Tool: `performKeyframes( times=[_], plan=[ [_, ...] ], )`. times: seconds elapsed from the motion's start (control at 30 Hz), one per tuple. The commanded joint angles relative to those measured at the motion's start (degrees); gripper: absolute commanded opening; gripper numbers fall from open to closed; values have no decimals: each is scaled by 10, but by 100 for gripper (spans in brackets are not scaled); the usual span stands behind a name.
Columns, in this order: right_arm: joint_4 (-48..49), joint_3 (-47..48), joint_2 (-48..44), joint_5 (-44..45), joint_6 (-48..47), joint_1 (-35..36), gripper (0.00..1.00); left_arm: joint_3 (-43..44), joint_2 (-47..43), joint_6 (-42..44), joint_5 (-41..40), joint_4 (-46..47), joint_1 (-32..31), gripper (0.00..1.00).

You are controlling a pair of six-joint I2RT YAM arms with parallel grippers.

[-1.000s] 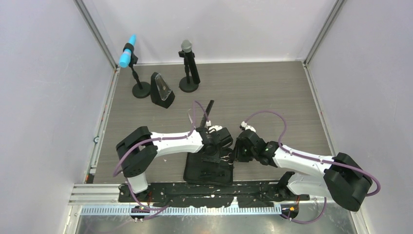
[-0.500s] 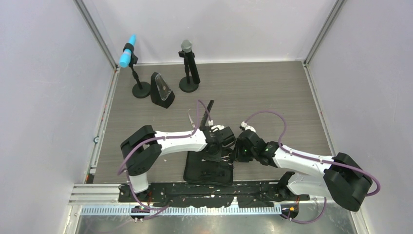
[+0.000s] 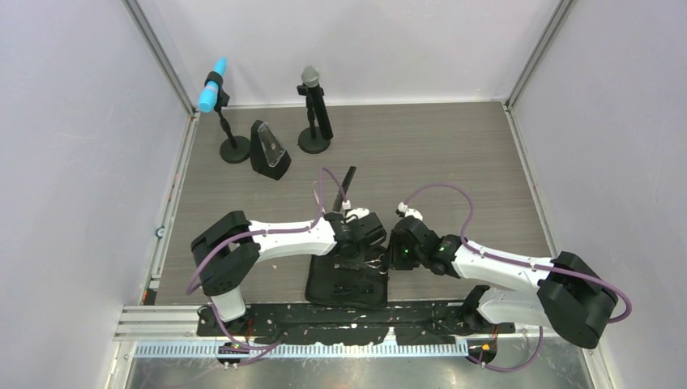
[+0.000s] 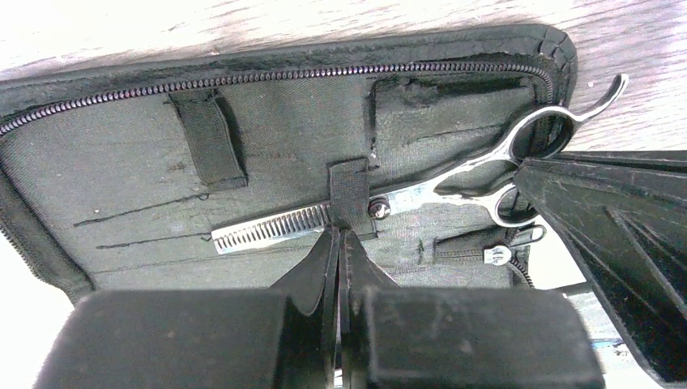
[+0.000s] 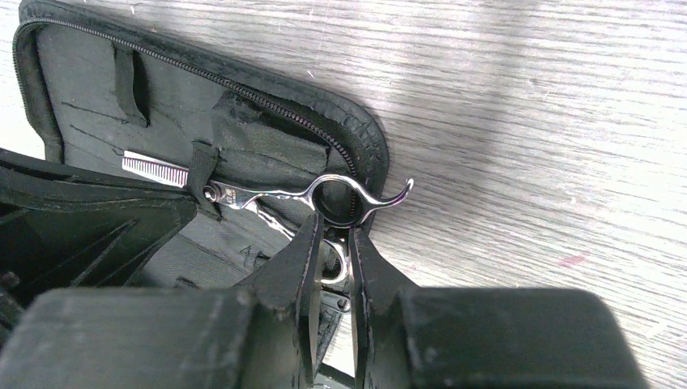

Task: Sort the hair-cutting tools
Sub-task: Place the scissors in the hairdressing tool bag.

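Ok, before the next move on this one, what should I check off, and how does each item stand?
1. The pouch is open and lying flat: ok.
2. The toothed blade of the scissors is tucked under the strap: ok.
3. The right gripper is closed on the lower finger ring of the scissors: ok.
4. The left gripper is shut at the strap's lower edge: ok. Whether it pinches the strap: cannot tell.
5. The comb is put away: not ok, it lies on the table beyond the pouch.
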Motion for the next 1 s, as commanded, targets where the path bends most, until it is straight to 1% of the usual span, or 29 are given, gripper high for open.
performKeyframes(
  times=[0.0,0.03,0.07,0.1,0.27,0.37,0.57,0.83,0.97],
  plan=[
    [-14,7,11,-14,5,14,9,-12,-30,-14,-15,58,-3,6],
    [-17,7,10,-11,5,14,9,-9,-27,-15,-15,53,-3,18],
    [-21,9,9,-1,6,14,9,-7,-23,-17,-14,50,-4,27],
    [-35,10,7,19,11,14,8,-4,-19,-18,-11,45,-4,31],
    [-62,-4,-13,57,41,14,7,4,-10,-18,-12,38,-9,39],
    [-65,-13,-34,69,51,14,6,7,-4,-18,-12,36,-9,41],
    [-83,-20,-74,97,56,14,5,17,17,-21,-7,23,-9,42],
    [-80,-15,-54,77,35,13,5,28,23,-18,-10,12,-11,43],
    [-68,-16,-46,66,29,13,5,46,42,-18,-19,-11,-13,42]
  ],
)
